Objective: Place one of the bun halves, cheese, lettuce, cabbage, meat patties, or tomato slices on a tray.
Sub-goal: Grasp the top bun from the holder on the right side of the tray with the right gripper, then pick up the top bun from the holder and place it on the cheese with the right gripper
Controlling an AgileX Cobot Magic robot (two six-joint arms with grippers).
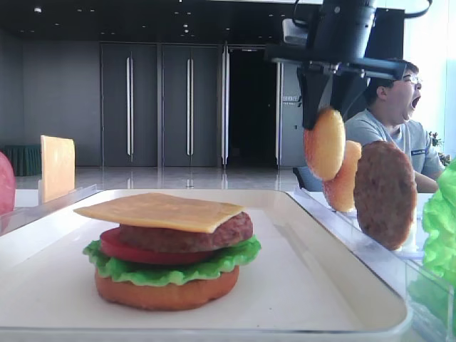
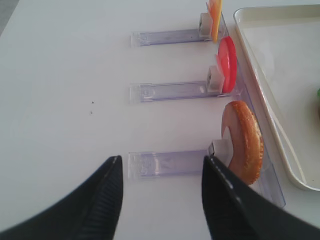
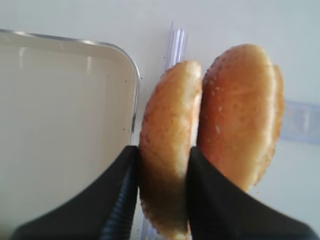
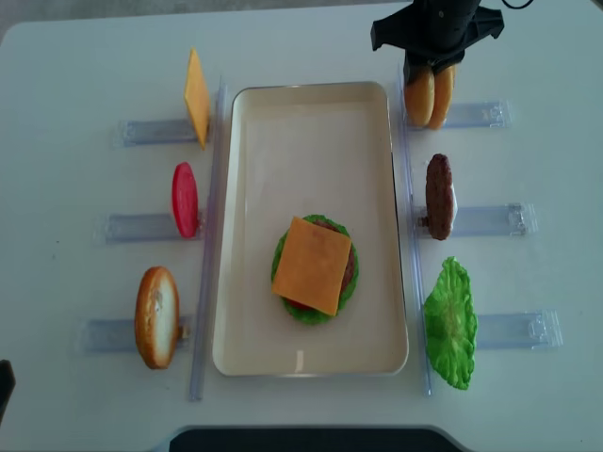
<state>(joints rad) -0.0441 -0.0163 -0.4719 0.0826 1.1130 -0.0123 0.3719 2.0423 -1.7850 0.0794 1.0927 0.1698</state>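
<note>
On the white counter [image 4: 66, 66], the left side holds three clear plastic racks [image 4: 141, 132], one behind the other. The far one carries one upright cheese slice [image 4: 196, 98], the middle one a single red tomato slice [image 4: 185, 200], and the near one a bun half standing on edge [image 4: 156, 316]. The left claw [image 2: 160, 192] hangs to the left of the near rack with its fingers spread and nothing between them.

In the middle lies the white tray [image 4: 311, 113]. It holds one partly built burger near its front half: a flat bottom bun [image 1: 165, 291], then one lettuce leaf [image 1: 171, 265], one tomato slice [image 1: 139, 251], one meat patty [image 1: 189, 234] and one square cheese slice on top [image 4: 312, 265]. The rest of the tray floor is bare.

On the right stand three more racks [image 4: 480, 115]. At the far one, two domed buns stand on edge side by side. The right claw [image 3: 162, 165] is pinching the top bun [image 3: 170, 145] nearer the tray, one black finger on each face, and in the high exterior view this bun hangs just above the rack. The more orange bun [image 3: 242, 115] touches it on the far side from the tray. The middle rack holds one upright meat patty [image 4: 438, 196]. The near rack holds one ruffled green lettuce leaf [image 4: 450, 323].
</note>
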